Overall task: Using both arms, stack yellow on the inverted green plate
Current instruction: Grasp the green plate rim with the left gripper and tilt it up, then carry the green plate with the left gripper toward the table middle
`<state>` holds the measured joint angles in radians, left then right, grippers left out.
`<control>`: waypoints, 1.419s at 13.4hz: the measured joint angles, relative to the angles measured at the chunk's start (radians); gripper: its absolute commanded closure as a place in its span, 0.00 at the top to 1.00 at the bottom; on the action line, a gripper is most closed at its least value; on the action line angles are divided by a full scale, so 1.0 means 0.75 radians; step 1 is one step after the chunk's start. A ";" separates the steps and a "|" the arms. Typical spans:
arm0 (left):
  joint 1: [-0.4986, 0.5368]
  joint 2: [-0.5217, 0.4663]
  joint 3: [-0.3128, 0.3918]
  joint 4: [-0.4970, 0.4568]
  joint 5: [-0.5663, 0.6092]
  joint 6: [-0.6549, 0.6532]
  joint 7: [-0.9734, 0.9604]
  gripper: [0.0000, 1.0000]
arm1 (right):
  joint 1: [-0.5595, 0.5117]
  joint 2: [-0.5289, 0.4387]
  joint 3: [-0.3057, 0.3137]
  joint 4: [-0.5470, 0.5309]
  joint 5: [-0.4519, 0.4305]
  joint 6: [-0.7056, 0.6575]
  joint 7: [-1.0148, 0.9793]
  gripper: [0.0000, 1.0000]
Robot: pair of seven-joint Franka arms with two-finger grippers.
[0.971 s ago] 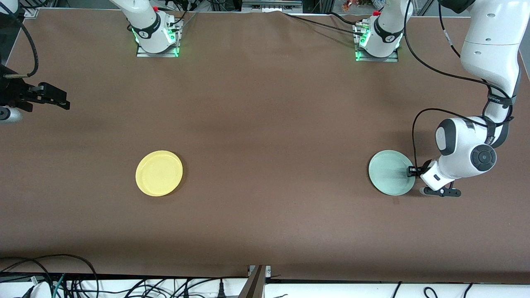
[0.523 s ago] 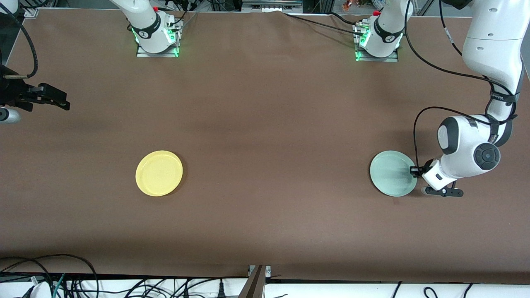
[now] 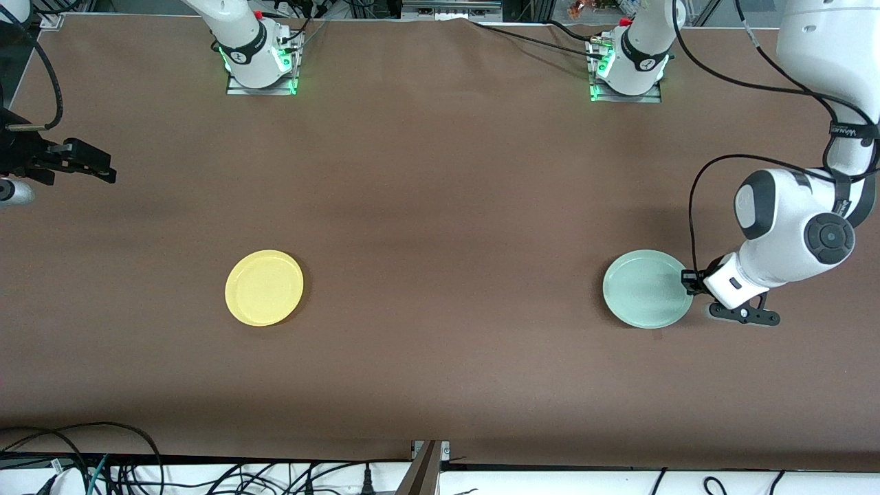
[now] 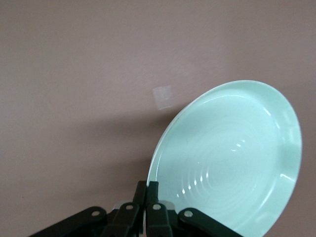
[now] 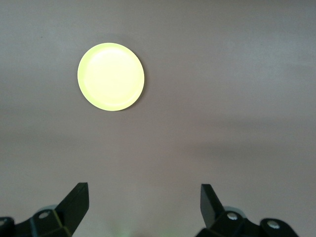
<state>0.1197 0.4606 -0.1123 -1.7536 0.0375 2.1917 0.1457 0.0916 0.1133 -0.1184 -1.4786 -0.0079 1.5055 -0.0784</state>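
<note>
The pale green plate is at the left arm's end of the table, hollow side up. My left gripper is shut on its rim on the side toward that end. In the left wrist view the fingers pinch the rim of the green plate, which looks tilted against the table. The yellow plate lies flat, hollow side up, toward the right arm's end. My right gripper hangs open and empty above that end, apart from the yellow plate; its fingers are spread wide.
Brown table top spreads between the two plates. A small pale tape mark lies on the table beside the green plate. Both arm bases stand along the edge farthest from the front camera. Cables run along the nearest edge.
My left gripper closed fully on the green plate's rim. The left arm's wrist then rose, and the plate shifted slightly toward the table's middle. The right arm stayed still.
</note>
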 measured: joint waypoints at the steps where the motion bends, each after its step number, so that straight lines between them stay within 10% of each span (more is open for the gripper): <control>1: -0.007 -0.020 -0.019 0.036 0.000 -0.064 -0.012 0.00 | 0.000 0.000 0.000 0.000 0.000 0.000 0.000 1.00; 12: -0.681 -0.030 -0.056 0.382 0.866 -0.547 -0.777 0.00 | 0.000 0.000 0.000 0.000 0.000 0.000 0.000 1.00; 19: -1.272 0.353 -0.028 0.505 1.510 -0.826 -1.137 0.00 | 0.000 0.000 0.001 0.000 0.000 0.000 0.000 1.00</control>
<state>-0.8339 0.7250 -0.1336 -1.3746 1.1703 1.5724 -0.7068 0.0919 0.1132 -0.1180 -1.4785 -0.0078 1.5056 -0.0783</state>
